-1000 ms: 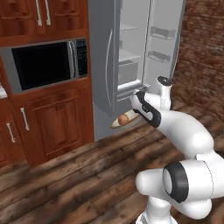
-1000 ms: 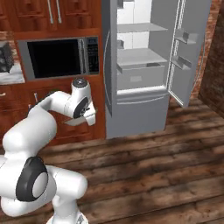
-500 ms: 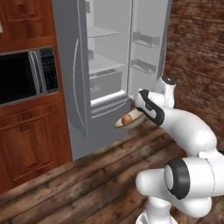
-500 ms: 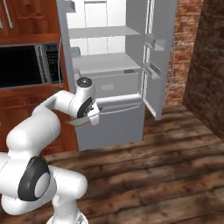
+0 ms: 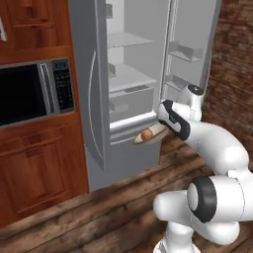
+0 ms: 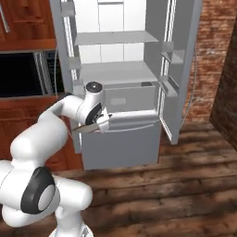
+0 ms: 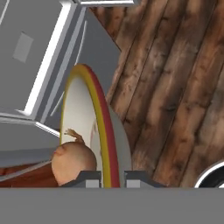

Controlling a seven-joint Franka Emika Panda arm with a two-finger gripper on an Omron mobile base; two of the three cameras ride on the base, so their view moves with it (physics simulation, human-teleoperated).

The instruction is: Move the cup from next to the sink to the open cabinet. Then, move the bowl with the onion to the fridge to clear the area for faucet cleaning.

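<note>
My gripper (image 5: pixel 163 129) is shut on the rim of the bowl (image 5: pixel 139 141), holding it tilted in front of the open fridge (image 5: pixel 126 79), just above its lower drawer front. The onion (image 5: pixel 147 135) lies in the bowl. In the hand view the bowl (image 7: pixel 81 105) stands edge-on, its yellow and red rim pinched between the fingertips (image 7: pixel 87 178), and the onion (image 7: pixel 73 162) rests against the pale inside. From the right the gripper (image 6: pixel 102 124) and bowl (image 6: pixel 83 128) sit in front of the left part of the fridge's drawer (image 6: pixel 125 139). The cup, sink, faucet and open cabinet are out of view.
The fridge's right door (image 6: pixel 178 69) stands swung open with bins on it. A steel microwave (image 5: pixel 29 94) sits left of the fridge over reddish-brown cabinets (image 5: pixel 39 168). A brick wall (image 5: pixel 232 74) rises at the right. Wooden floor (image 6: pixel 162 185) lies below.
The base has driven, so both base views have shifted and the fridge now stands nearer and more central. The gripper keeps the bowl with the onion in the same hold.
</note>
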